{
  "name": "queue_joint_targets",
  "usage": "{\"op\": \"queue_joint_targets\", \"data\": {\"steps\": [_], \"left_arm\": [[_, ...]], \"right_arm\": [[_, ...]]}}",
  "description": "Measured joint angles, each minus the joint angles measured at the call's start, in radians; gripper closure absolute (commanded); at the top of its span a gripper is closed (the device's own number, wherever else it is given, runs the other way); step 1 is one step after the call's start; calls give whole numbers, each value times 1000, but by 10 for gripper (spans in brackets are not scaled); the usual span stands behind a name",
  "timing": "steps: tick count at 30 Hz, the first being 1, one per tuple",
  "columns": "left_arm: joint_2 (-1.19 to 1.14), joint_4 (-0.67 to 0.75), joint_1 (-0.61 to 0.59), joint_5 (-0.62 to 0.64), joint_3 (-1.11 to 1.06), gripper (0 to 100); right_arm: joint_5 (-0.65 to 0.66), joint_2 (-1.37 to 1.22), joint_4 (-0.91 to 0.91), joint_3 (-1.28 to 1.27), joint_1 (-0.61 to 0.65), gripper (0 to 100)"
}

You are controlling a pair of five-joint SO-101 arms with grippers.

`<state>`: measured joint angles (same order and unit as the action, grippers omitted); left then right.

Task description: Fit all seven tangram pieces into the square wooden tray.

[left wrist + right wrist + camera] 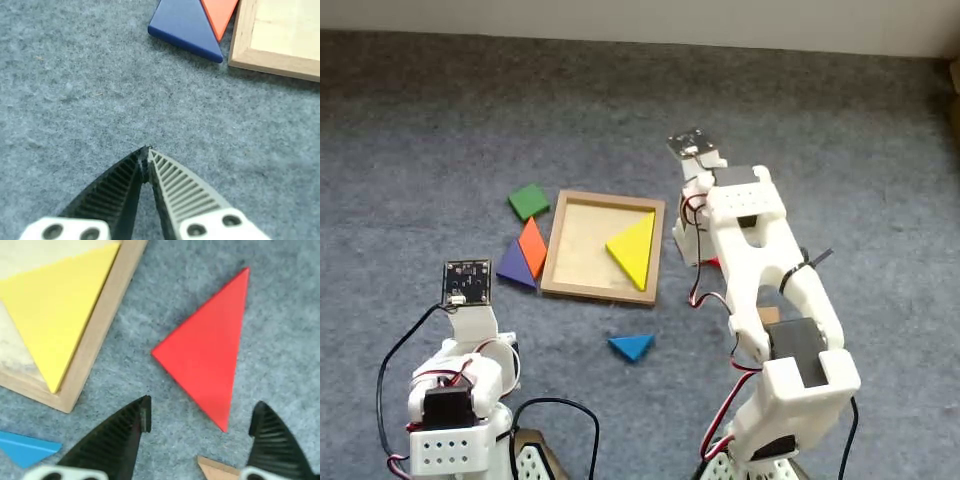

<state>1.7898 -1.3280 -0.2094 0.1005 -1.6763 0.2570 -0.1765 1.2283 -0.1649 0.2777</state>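
Right gripper (201, 416) spread wide, nothing held; its two dark fingers (125, 432) stand either side of one sharp corner of the red triangle (205, 360). Cannot tell whether the tips touch the carpet (280, 315). Red triangle lies flat on the carpet, just beside the outer wall of the wooden tray (100, 335) but apart from it. A corner of a tan piece (216, 469) shows close under the gripper, near the red corner, not touching it. Light blue triangle (25, 447) lies beyond the other finger, off the tray's corner. Yellow triangle (55, 305) sits inside the tray, long edge against the wall nearest the red triangle. In the high view the yellow triangle (635, 250) has its square corner pointing toward the tray's middle; the rest of the tray (603, 197) floor is bare wood. Light blue triangle (632, 346) lies on the carpet between the two arms, well apart from the tray. Left gripper (147, 155) closed, tips meeting, holding nothing, low over bare carpet. Ahead of it lie the dark blue triangle (182, 25) and the orange parallelogram (219, 12), edge to edge, just outside the tray. Green square (529, 201) sits near the tray's far corner on that side.
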Motion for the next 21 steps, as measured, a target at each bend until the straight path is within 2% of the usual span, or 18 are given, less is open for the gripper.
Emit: {"op": "queue_joint_targets", "data": {"steps": [9, 21], "left_arm": [[0, 0, 0, 0, 0, 993], [0, 0, 0, 0, 0, 993]], "right_arm": [[69, -8, -11, 8, 0, 610], [41, -253, -6, 206, -2, 609]]}}
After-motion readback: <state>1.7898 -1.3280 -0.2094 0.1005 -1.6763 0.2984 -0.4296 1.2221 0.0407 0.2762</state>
